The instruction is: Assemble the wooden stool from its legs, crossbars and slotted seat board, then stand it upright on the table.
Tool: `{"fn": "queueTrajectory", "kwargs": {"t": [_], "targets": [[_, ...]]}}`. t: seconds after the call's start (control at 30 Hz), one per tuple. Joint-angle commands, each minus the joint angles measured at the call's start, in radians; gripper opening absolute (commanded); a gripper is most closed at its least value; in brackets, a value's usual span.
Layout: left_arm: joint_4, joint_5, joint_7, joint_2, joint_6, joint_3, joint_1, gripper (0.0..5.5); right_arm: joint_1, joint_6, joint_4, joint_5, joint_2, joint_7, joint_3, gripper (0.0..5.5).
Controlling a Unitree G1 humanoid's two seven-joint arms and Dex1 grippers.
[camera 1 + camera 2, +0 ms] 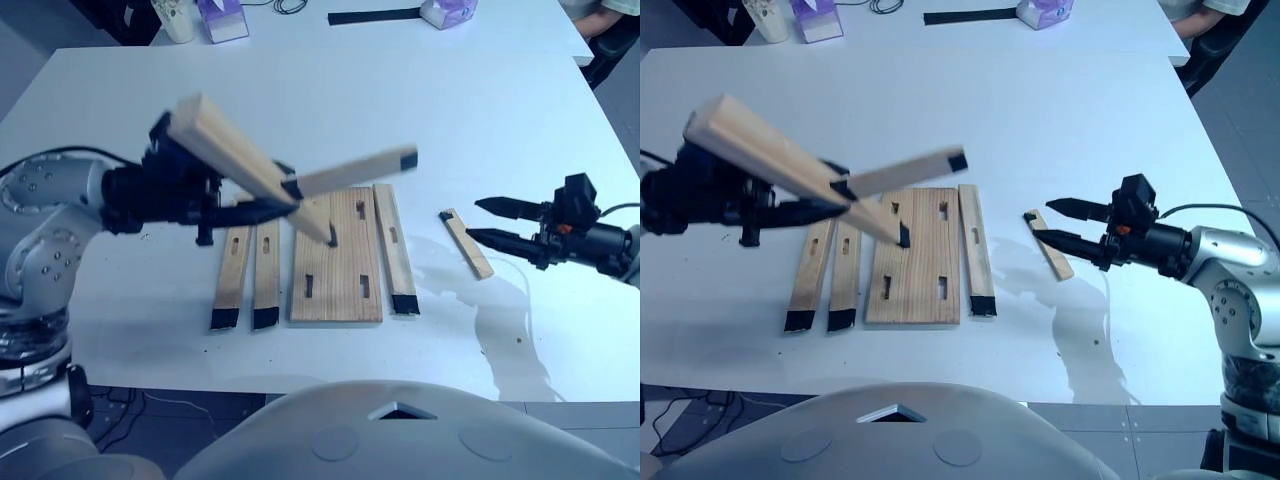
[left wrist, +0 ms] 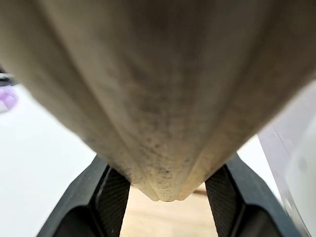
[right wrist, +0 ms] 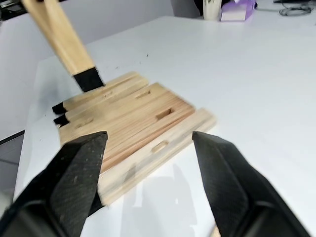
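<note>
My left gripper is shut on a long wooden leg held slanted above the table. The leg's black tip hangs above the slotted seat board. A black-tipped crossbar juts from the held leg toward the right. In the left wrist view both pads press the wood. Two legs lie flat left of the board and one leg lies right of it. A short crossbar lies close in front of my open right gripper, which holds nothing.
Two tissue boxes, a cup and a black strip sit along the far table edge. A shiny patch spreads on the tabletop below the crossbar. The front table edge runs close below the parts.
</note>
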Motion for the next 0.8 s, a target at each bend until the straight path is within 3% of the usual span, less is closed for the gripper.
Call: {"fn": "queueTrajectory", "kwargs": {"t": [0.03,0.27,0.8], "targets": [[-0.067,0.082,-0.081,0.036,-0.094,0.021,0.181,2.06,0.026,-0.015,-0.047,-0.001,-0.007,-0.013,-0.008,3.17],[0.001,0.225,-0.118,0.024,-0.263,-0.026,0.277,2.06,0.000,-0.030,-0.035,-0.021,-0.021,-0.011,0.027,3.17],[0.077,0.345,-0.080,0.047,-0.403,-0.142,0.250,2.06,0.007,-0.082,-0.036,-0.061,-0.018,-0.018,0.069,3.17]]}}
